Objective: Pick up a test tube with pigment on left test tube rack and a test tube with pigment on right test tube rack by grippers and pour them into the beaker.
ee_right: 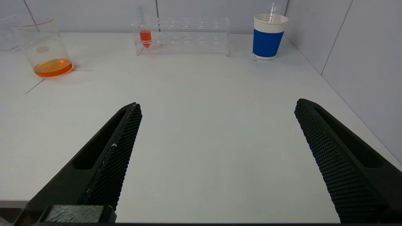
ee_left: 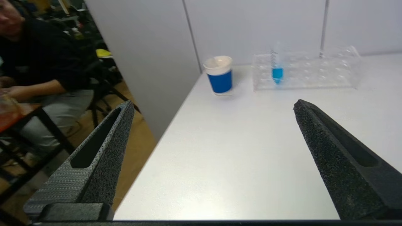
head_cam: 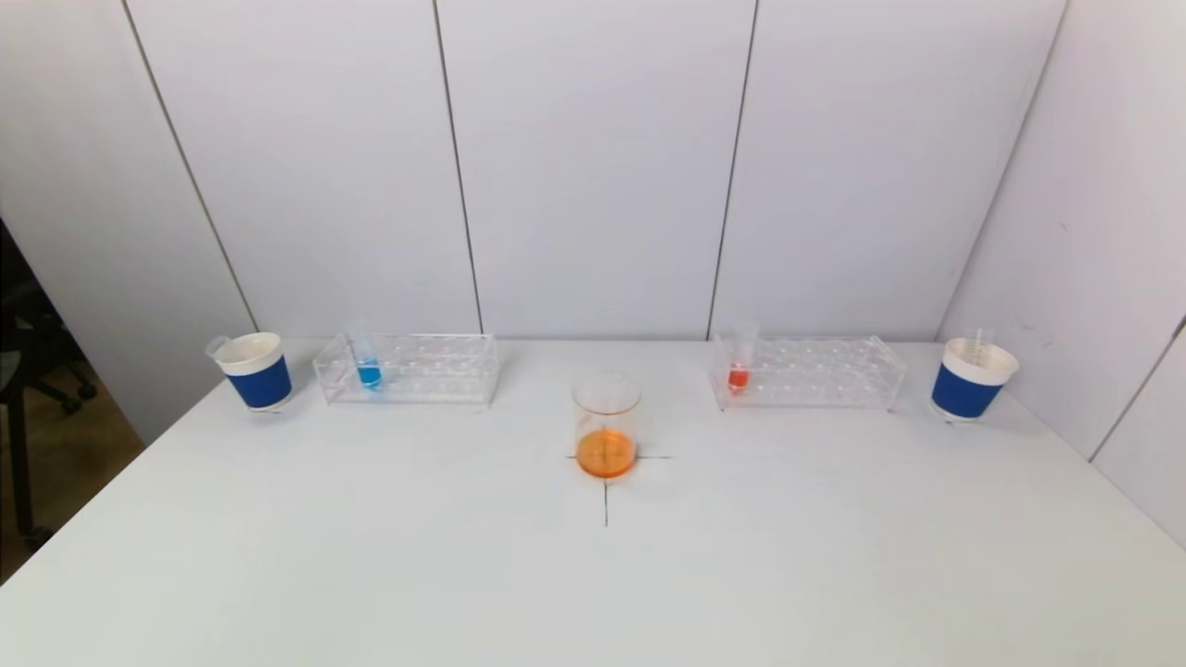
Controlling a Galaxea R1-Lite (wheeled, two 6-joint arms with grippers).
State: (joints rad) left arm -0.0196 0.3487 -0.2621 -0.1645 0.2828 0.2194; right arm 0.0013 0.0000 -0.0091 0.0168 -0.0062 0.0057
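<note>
A clear left test tube rack (head_cam: 408,369) (ee_left: 306,71) at the back left holds one test tube with blue pigment (head_cam: 368,369) (ee_left: 277,70). The clear right test tube rack (head_cam: 808,372) (ee_right: 183,36) holds a test tube with red pigment (head_cam: 738,371) (ee_right: 145,35). Between them, nearer to me, stands a glass beaker (head_cam: 606,425) (ee_right: 45,47) with orange liquid at its bottom. Neither arm shows in the head view. My left gripper (ee_left: 213,105) is open over the table's near left side, empty. My right gripper (ee_right: 218,105) is open over the near right side, empty.
A blue-and-white paper cup (head_cam: 257,371) (ee_left: 220,75) stands left of the left rack, another paper cup (head_cam: 968,378) (ee_right: 268,36) right of the right rack, each with an empty tube in it. A black cross (head_cam: 607,486) marks the white table (head_cam: 593,574). The left table edge (ee_left: 157,141) drops to the floor.
</note>
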